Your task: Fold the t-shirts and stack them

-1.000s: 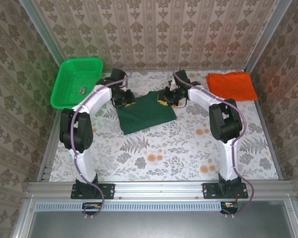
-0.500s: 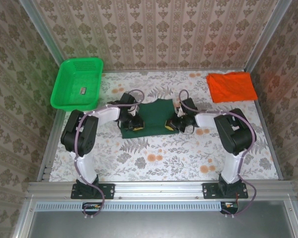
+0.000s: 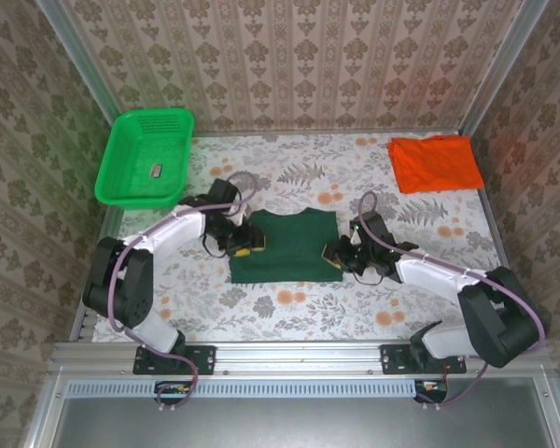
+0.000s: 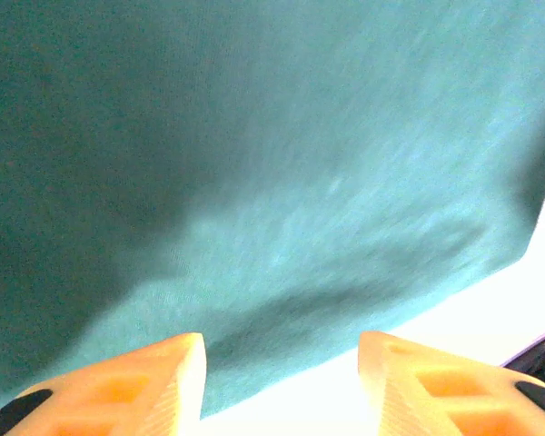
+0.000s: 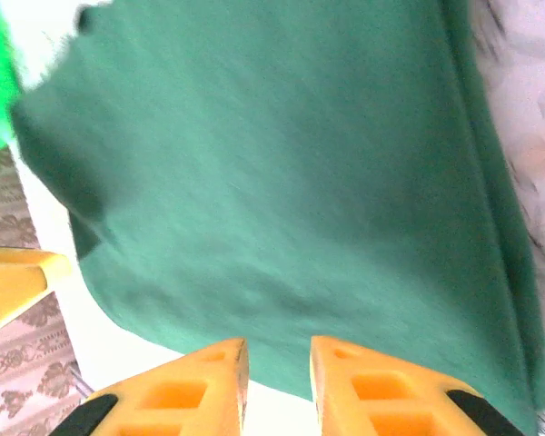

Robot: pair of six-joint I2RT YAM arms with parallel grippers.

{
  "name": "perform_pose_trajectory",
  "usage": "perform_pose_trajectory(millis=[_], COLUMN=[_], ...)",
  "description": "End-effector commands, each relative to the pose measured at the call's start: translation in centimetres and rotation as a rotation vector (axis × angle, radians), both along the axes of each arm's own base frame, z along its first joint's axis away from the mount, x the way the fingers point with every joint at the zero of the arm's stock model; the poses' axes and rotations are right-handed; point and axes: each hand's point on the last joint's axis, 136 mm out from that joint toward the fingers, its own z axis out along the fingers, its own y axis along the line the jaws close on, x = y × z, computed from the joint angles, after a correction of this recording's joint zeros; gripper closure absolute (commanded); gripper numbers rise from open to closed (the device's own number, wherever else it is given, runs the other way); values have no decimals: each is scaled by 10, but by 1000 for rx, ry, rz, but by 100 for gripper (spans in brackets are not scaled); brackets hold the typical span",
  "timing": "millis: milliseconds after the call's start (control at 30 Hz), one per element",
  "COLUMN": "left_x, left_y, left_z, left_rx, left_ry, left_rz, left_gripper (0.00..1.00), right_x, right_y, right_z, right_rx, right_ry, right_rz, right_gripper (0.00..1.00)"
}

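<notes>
Our left pincer (image 4: 282, 350), fingers spread, and right pincer (image 5: 277, 350), fingers narrowly parted, grip nothing. The folded dark green t-shirt (image 3: 289, 245) lies just ahead of both tips. We judge that backing off level, without snagging its edges, best protects the fold; the orange t-shirt (image 3: 436, 163) lies well beyond the right pincer.

The left arm (image 3: 173, 227) and right arm (image 3: 439, 273) are wearing white shells between bulky black joint housings, a purple cable (image 3: 121, 269) running along each. The left gripper (image 4: 282, 359) and right gripper (image 5: 279, 363) are showing orange-yellow wedge-shaped fingers (image 5: 372, 391) with recessed pockets and black outer patches.
</notes>
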Motion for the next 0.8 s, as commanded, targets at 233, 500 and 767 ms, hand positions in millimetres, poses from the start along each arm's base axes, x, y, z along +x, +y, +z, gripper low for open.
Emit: perform_pose_trajectory(millis=[233, 500, 767], left_x=[91, 120, 129], left_y=[-8, 60, 69], left_z=[-7, -76, -59], left_rx=[-24, 126, 118], left_ry=[-21, 45, 10], left_rz=[60, 161, 226], left_gripper=[77, 80, 64], right_x=[91, 131, 143], right_y=[13, -27, -41], right_z=[-13, -80, -46], right_rx=[-110, -93, -23], right_ry=[28, 218, 159], right_rz=[6, -93, -119], right_gripper=[83, 88, 75])
